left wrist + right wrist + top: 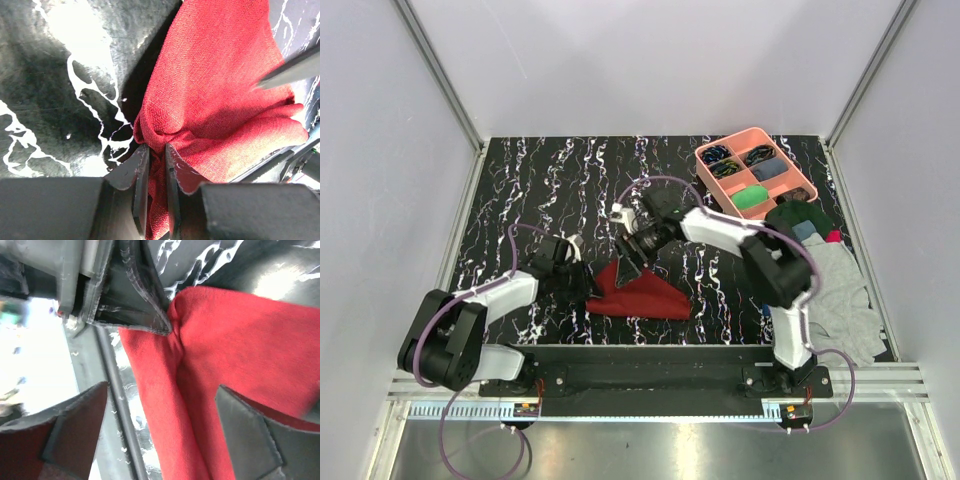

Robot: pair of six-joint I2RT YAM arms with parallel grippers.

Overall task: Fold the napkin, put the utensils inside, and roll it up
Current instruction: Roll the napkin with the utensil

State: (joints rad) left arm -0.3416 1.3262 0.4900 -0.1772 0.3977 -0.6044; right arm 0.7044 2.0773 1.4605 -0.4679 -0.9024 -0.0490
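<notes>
The dark red napkin (pixel 642 294) lies bunched on the black marbled table, near the front edge. My left gripper (pixel 588 284) is shut on its left corner; the left wrist view shows cloth (pixel 215 100) pinched between the jaws of the left gripper (pixel 156 156). My right gripper (pixel 632 262) is open just above the napkin's upper left part. In the right wrist view its fingers (pixel 80 432) straddle a raised fold of the napkin (pixel 220 370), without closing on it. The left gripper also shows there (pixel 131 295), holding the corner. No utensils are in view.
A pink compartment tray (pixel 802 176) with small items stands at the back right. A pile of grey, green and blue clothes (pixel 832 272) lies at the right edge. The table's metal front rail (pixel 650 352) runs just below the napkin.
</notes>
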